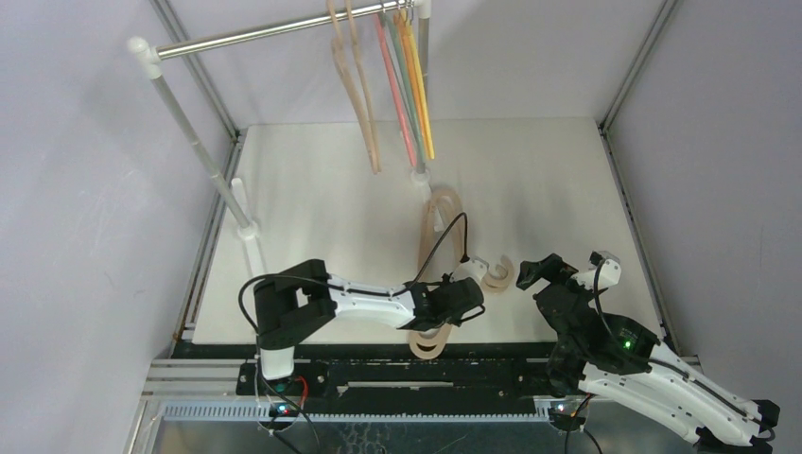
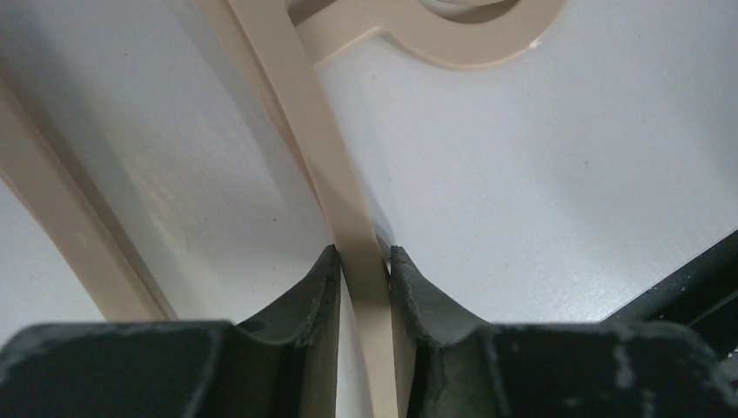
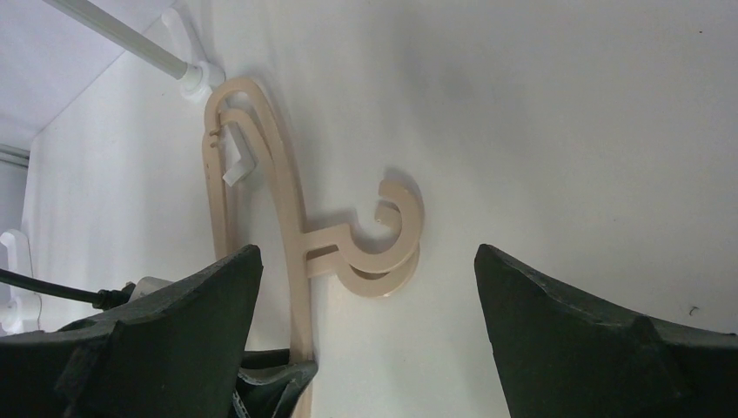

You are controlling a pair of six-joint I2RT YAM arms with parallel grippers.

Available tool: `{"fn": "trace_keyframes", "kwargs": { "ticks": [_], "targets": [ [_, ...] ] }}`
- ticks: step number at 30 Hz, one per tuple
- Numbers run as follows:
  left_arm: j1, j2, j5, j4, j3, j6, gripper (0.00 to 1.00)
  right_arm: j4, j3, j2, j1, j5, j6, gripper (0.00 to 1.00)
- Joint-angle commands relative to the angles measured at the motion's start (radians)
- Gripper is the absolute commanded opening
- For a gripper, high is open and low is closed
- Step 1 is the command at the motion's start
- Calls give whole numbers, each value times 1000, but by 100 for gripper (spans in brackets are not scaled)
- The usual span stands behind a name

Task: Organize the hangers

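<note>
In the top view the white table (image 1: 567, 180) is open at centre right, between the lying tan hangers (image 1: 441, 216) and the right wall. At upper middle the rail (image 1: 255, 34), the right post (image 1: 419, 174) and the hanging hangers (image 1: 407, 90) block the way. The left arm (image 1: 369, 305) lies across the lower centre, and the slanted left post (image 1: 194, 142) closes the left side.

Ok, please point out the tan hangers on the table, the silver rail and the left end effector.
tan hangers (image 3: 291, 205), right wrist view, curved arm
silver rail (image 1: 274, 30), top external view, mid-bar
left end effector (image 2: 363, 257), left wrist view, between fingertips
</note>
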Motion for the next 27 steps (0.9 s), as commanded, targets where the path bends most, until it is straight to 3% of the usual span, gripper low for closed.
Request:
{"fn": "trace_keyframes", "kwargs": {
  "ticks": [1,7,20,27],
  "targets": [
    [1,-53,-6,-41,-4,10,24,21,18,-3,-4,12,-3,100],
    [0,-88,-20,-59,-20,7,0,19,18,-6,-4,11,-8,100],
    [-2,-376,31,-89,-80,70,0,40,9,4,-2,0,-13,100],
    [-2,-401,34,-64,-151,41,0,45,3,2,-1,-11,-11,100]
  ]
}}
